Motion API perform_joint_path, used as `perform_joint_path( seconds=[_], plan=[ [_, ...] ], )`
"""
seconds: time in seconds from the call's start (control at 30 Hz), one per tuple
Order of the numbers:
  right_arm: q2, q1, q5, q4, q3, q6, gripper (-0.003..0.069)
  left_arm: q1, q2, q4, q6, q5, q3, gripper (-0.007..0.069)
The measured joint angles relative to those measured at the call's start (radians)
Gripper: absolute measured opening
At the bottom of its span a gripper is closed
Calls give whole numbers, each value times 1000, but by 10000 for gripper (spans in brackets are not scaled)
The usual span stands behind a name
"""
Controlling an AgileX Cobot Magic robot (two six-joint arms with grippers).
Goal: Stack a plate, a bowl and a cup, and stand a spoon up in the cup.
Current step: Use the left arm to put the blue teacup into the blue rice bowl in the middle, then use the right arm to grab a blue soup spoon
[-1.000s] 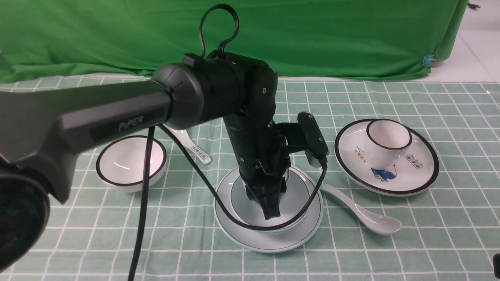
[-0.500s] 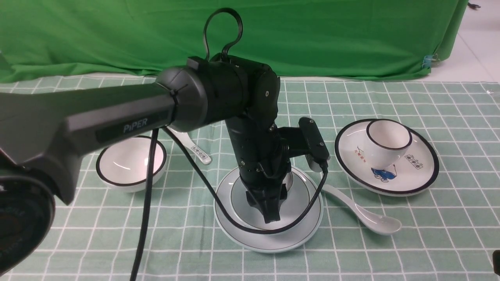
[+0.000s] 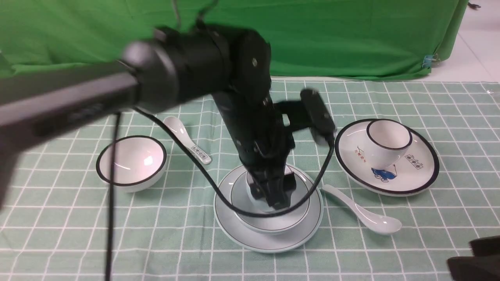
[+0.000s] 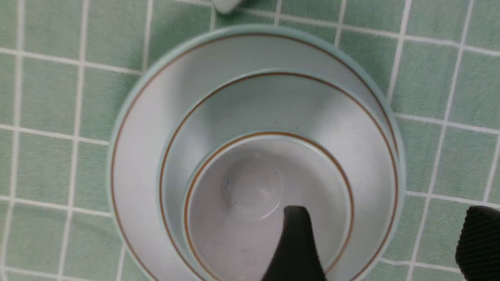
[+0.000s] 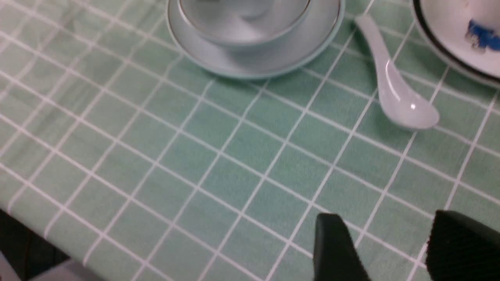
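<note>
Landmark, our plate (image 3: 269, 244): plain spoon (image 3: 365, 212) right of it, bowl-end nearer us, handle toward the plate; right gripper (image 5: 384, 234) nearer, jaws part open; left gripper's jaws wide.

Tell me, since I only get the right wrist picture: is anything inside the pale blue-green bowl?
Observer: Yes, a small pale blue-green handleless cup stands in the pale blue-green shallow bowl.
Visitor: Is a spoon in that cup?
Observer: No, its inside shows no spoon.
Visitor: Is the other robot hand squeezing it?
Observer: No, the black left gripper is open, one finger over the cup, the other outside it.
</note>
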Motion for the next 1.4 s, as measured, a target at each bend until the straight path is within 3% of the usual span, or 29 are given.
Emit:
perform_joint_path(
  seconds=[0.13,0.2,0.27,0.4,0.6,0.77,0.8,0.93,1.4],
  plan=[
    [190,0,11,-1,-82,-83,367,0,-101,5,-97,7,0,427],
    [336,0,11,-2,-153,-128,367,0,-197,9,-193,21,1,302],
    [463,0,10,-3,-218,-168,367,0,-293,9,-267,21,16,131],
    [638,-1,9,-3,-318,-232,367,0,-452,7,-330,-4,78,24],
    [866,-39,21,-1,-452,-306,367,0,-730,-3,-403,-124,318,4],
    [1024,-66,21,-4,-542,-330,367,0,-966,-4,-435,-345,588,2],
    [1072,-74,20,-4,-570,-340,367,0,-1046,-4,-441,-457,674,2],
    [1149,-88,20,-5,-614,-360,367,0,-1166,-4,-450,-587,781,2],
    [1247,-102,-91,-6,-648,-404,367,0,-1225,-29,-452,-623,811,10]
  ],
)
